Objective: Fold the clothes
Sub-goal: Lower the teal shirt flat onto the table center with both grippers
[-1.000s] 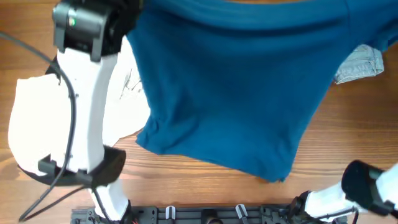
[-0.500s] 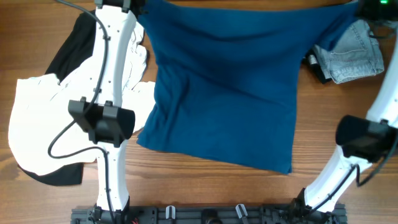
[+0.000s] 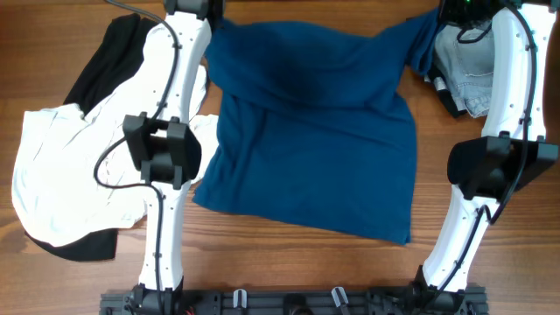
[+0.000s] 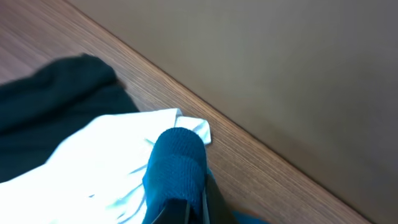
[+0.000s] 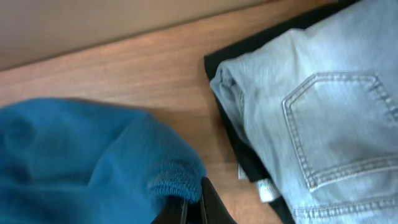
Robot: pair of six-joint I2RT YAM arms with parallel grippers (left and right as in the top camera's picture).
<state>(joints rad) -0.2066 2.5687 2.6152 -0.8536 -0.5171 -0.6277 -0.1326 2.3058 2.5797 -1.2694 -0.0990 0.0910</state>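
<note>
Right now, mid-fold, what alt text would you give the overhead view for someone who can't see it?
A deep-blue T-shirt lies spread across the middle of a wooden table, its two far corners gripped by the left arm and right arm at the far edge. A white shirt over a black garment lies at left; pale jeans at far right.

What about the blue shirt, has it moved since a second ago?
Yes. The blue shirt has drawn its upper part back off the jeans and sunk toward the table. Its near hem stayed where it was.
</note>
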